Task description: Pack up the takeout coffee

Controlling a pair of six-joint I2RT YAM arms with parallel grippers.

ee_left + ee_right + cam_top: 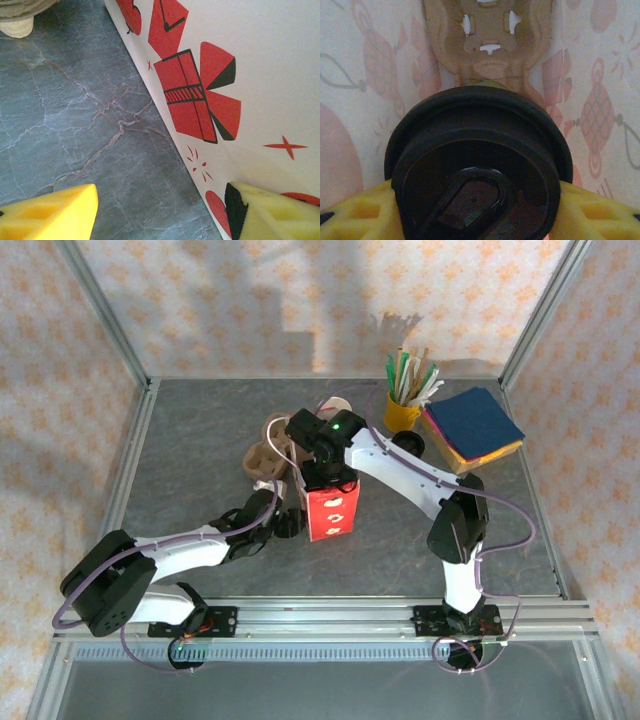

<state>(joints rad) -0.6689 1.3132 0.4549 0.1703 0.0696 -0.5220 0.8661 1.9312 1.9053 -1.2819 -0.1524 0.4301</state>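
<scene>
I log one upright red-and-white printed paper bag (332,512) on the grey marbled surface (200,440). Seen from the right wrist, it holds one brown cardboard cup carrier (490,45) at its bottom and, above that, the takeout coffee (480,150), a black-lidded paper cup. Outside it I count one yellow mug (403,415) of sticks, one stack of coloured squares (472,427), one loose black round lid (408,443) and a second brown carrier (268,455). The right pincer (480,215) is clenched on the cup, a yellow finger at each side of its lid; the left pincer (160,215) is spread wide, one finger against the bag's outer wall.
</scene>
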